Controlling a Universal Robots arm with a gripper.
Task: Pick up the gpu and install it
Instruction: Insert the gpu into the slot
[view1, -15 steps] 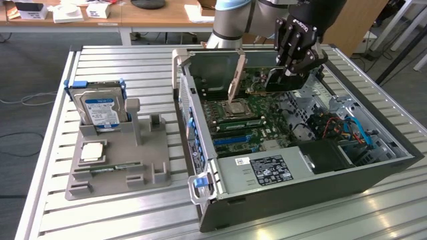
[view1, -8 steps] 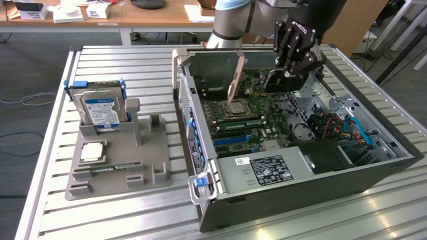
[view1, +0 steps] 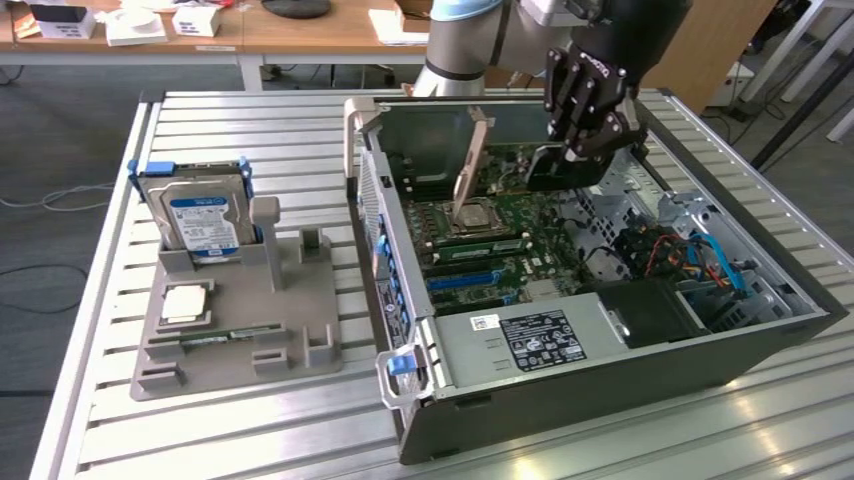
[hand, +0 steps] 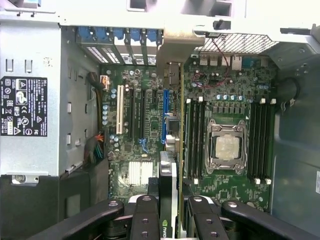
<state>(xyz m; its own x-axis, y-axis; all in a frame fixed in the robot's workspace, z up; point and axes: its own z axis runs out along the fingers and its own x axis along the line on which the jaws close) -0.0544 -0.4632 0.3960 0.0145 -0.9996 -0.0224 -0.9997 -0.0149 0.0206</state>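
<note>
My gripper (view1: 587, 150) is shut on the gpu (view1: 554, 170), a dark card held upright on its edge inside the open computer case (view1: 601, 400). The card's tan metal bracket (view1: 467, 165) points at the case's rear wall. In the wrist view the gpu (hand: 168, 175) shows edge-on, running over the motherboard (hand: 135, 125) between the expansion slots and the memory slots. There its bracket (hand: 177, 42) is still short of the rear slot openings, and my black fingers (hand: 145, 220) clamp it from both sides. I cannot tell whether the card's lower edge touches a slot.
A grey holder (view1: 307, 300) on the slatted table at the exterior view's left carries a hard drive (view1: 200, 215), a processor (view1: 184, 305) and a memory stick (view1: 220, 338). Inside the case are the power supply (view1: 534, 340), the processor socket (hand: 227, 147) and cables (view1: 707, 260).
</note>
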